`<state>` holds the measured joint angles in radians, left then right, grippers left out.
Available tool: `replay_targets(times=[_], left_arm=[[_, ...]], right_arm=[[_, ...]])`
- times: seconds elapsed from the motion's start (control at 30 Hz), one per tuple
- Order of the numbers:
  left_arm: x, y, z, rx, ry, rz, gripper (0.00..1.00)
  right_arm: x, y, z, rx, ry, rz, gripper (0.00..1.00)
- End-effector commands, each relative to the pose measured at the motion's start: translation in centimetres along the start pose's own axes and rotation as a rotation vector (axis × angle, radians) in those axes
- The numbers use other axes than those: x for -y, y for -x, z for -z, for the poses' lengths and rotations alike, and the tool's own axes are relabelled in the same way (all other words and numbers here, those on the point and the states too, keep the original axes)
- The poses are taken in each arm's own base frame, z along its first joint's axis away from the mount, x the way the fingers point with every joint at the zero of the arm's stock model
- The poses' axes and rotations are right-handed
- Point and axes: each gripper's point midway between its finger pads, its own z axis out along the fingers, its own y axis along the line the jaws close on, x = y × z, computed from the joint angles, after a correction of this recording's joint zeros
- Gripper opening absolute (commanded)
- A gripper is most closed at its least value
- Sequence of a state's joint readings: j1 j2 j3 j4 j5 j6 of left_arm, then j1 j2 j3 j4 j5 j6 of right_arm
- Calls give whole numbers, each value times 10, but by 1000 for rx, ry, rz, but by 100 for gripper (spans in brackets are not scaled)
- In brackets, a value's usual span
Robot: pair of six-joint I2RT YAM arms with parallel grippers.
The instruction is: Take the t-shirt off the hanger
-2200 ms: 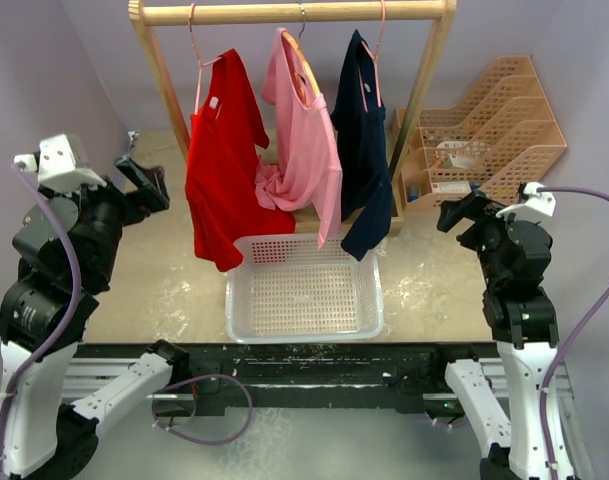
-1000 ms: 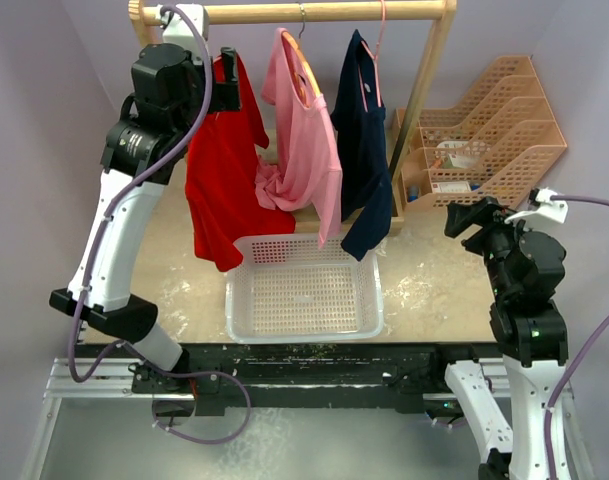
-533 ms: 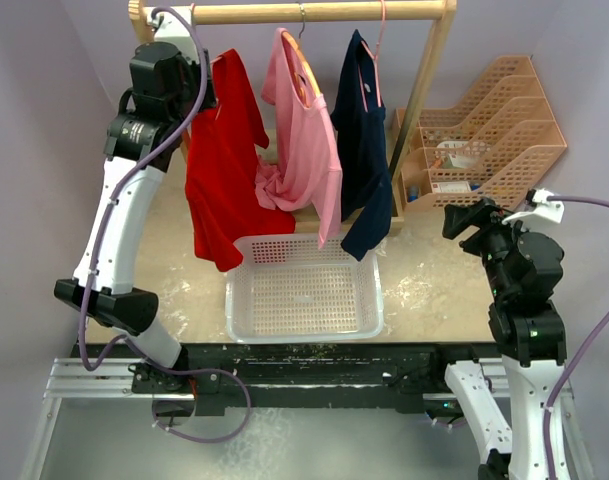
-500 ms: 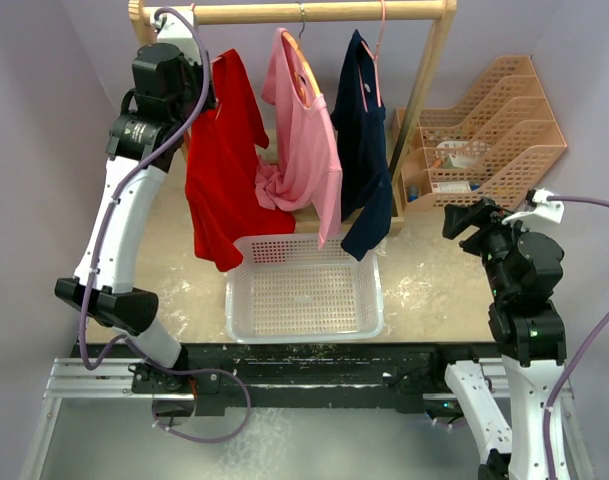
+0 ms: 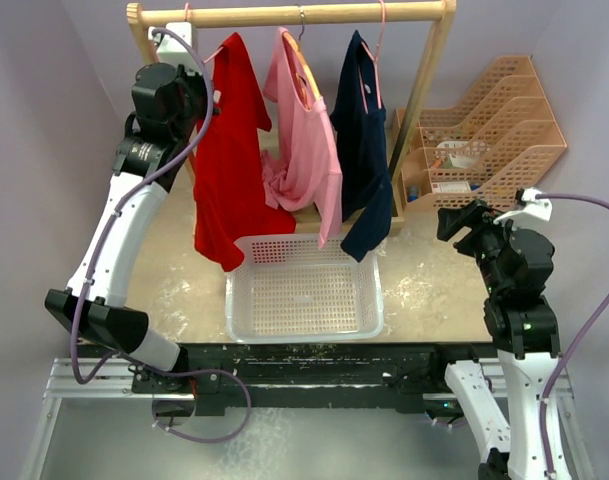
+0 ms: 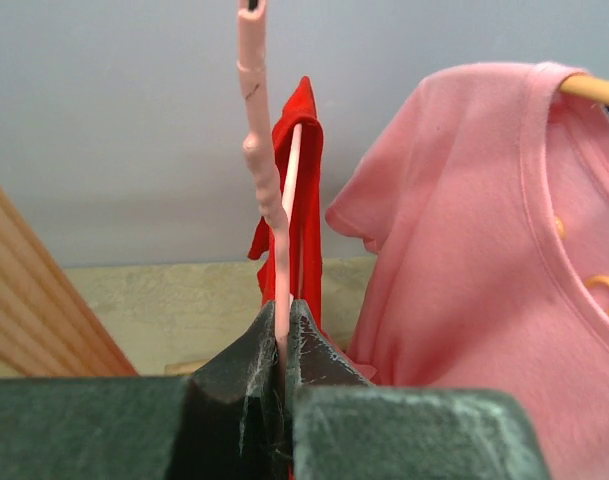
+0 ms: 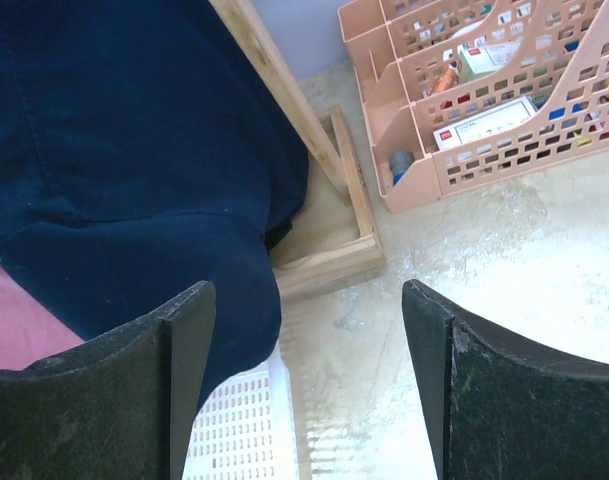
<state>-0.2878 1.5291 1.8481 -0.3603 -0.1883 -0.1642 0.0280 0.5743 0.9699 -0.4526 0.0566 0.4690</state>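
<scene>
Your left pincer (image 6: 282, 325) is pinching the thin pink hanger (image 6: 256, 150) under its hook. The red t-shirt (image 5: 229, 150) hangs on it, at the rail's (image 5: 314, 14) left end. It is soft and floppy, so grab the shoulder cloth. Your right pincer (image 7: 309, 330) is spread, holding nothing.

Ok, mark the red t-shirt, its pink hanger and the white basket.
red t-shirt (image 5: 229, 150), top external view, on the middle of its body.
pink hanger (image 6: 265, 180), left wrist view, on the twisted neck below the hook.
white basket (image 5: 306, 336), top external view, on the near rim.
</scene>
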Motion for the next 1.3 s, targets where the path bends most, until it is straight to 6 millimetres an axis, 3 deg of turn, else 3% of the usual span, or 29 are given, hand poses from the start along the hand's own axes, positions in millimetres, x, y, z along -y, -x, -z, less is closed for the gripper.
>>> replay_targets(times=[0.0,0.2,0.4,0.7,0.9,1.07,1.27], left_arm=[[8,111,45,364,-65,15,0],[3,140,72,479,-62,-21,0],[-1,137,90,488,-59,-43,0],[-11,74,120,349,-67,-64,0],[-23,29,125,206,-35,-112,0],[-20,-1,141,93,-74,-108,0],[-28,-5,180,33,-65,-88,0]], right_arm=[[-10,9,-3,33,49,-4,77],[-11,8,-5,36,54,-2,77],[-12,10,-5,41,56,-3,77],[-22,17,-12,54,105,20,74],[-36,33,-19,88,158,43,76],[-71,77,-6,176,293,96,75],[-123,130,9,238,485,172,75]])
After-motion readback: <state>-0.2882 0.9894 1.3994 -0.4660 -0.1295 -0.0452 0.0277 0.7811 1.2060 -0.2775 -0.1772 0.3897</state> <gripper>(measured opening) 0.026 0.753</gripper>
